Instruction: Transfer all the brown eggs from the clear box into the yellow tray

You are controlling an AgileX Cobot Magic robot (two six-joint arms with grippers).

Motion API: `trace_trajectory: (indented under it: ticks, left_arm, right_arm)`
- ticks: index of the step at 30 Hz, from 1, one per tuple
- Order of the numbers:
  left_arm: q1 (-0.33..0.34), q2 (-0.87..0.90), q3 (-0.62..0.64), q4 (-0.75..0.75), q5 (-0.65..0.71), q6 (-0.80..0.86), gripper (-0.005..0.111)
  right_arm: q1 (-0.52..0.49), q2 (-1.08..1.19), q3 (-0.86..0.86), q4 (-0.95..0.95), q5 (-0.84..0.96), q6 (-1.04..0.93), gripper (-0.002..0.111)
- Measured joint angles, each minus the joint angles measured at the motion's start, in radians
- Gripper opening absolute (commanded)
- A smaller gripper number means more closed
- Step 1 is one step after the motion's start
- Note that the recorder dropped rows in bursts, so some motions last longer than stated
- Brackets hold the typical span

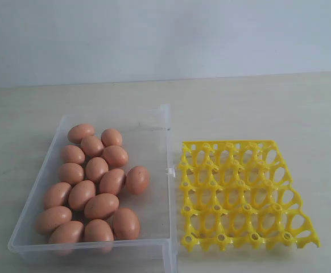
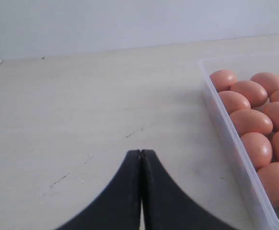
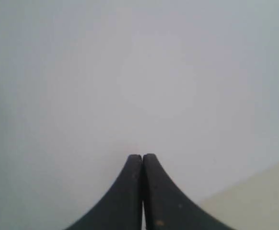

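left end effector [image 2: 140, 152], pressed together, is nearer the brown eggs [image 2: 251, 122] in the clear box [image 2: 223, 125]; right end effector [image 3: 142, 156], also pressed together, sees none.

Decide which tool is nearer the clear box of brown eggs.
Left. The left tool sits shut beside the clear box; the right tool faces only a blank wall, box out of view.

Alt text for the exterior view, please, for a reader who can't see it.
A clear box holding a loose cluster of brown eggs sits on a pale table. A yellow tray lies beside it on the right of the view, with every cup empty.
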Motion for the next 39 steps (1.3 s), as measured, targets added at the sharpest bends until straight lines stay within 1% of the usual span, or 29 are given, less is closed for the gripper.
trace_trajectory:
  ticks: [3,7,14,16,17,18,20,21,23,24,25,26,27,28,29,30,32,39]
  left_arm:
    - [0.000,0.000,0.000,0.000,0.000,0.000,0.000]
    - [0.000,0.000,0.000,0.000,0.000,0.000,0.000]
    - [0.000,0.000,0.000,0.000,0.000,0.000,0.000]
    - [0.000,0.000,0.000,0.000,0.000,0.000,0.000]
    - [0.000,0.000,0.000,0.000,0.000,0.000,0.000]
    - [0.000,0.000,0.000,0.000,0.000,0.000,0.000]
    - [0.000,0.000,0.000,0.000,0.000,0.000,0.000]
    - [0.000,0.000,0.000,0.000,0.000,0.000,0.000]
    - [0.000,0.000,0.000,0.000,0.000,0.000,0.000]
    - [0.000,0.000,0.000,0.000,0.000,0.000,0.000]
    - [0.000,0.000,0.000,0.000,0.000,0.000,0.000]
    - [0.000,0.000,0.000,0.000,0.000,0.000,0.000]
    - [0.000,0.000,0.000,0.000,0.000,0.000,0.000]
    - [0.000,0.000,0.000,0.000,0.000,0.000,0.000]
    - [0.000,0.000,0.000,0.000,0.000,0.000,0.000]
    - [0.000,0.000,0.000,0.000,0.000,0.000,0.000]
    - [0.000,0.000,0.000,0.000,0.000,0.000,0.000]
    - [0.000,0.000,0.000,0.000,0.000,0.000,0.000]
  right_arm:
    - [0.000,0.000,0.000,0.019,-0.110,0.054,0.000]
    - [0.000,0.000,0.000,0.023,-0.134,0.098,0.000]
    - [0.000,0.000,0.000,0.023,-0.087,0.140,0.000]
    - [0.000,0.000,0.000,-0.048,-0.074,0.163,0.000]
    - [0.000,0.000,-0.015,-0.126,-0.017,0.199,0.000]
    - [0.000,0.002,-0.035,-0.160,0.030,0.217,0.000]
    - [0.000,0.059,-0.128,-0.189,0.170,0.214,0.000]
    - [0.002,0.141,-0.202,-0.186,0.250,0.160,0.000]
    - [0.037,0.297,-0.338,-0.178,0.364,0.058,0.000]
    - [0.083,0.417,-0.417,-0.162,0.427,-0.024,0.000]
    - [0.124,0.489,-0.478,-0.156,0.455,-0.076,0.000]
    - [0.189,0.618,-0.571,-0.150,0.494,-0.181,0.000]
    - [0.241,0.702,-0.624,-0.150,0.507,-0.255,0.000]
    - [0.318,0.811,-0.717,-0.156,0.517,-0.343,0.000]
    - [0.355,0.891,-0.781,-0.158,0.525,-0.378,0.000]
    - [0.410,1.003,-0.873,-0.160,0.555,-0.386,0.000]
    - [0.452,1.142,-0.999,-0.160,0.612,-0.384,0.000]
    - [0.558,1.552,-1.436,-0.137,0.927,-0.404,0.000]
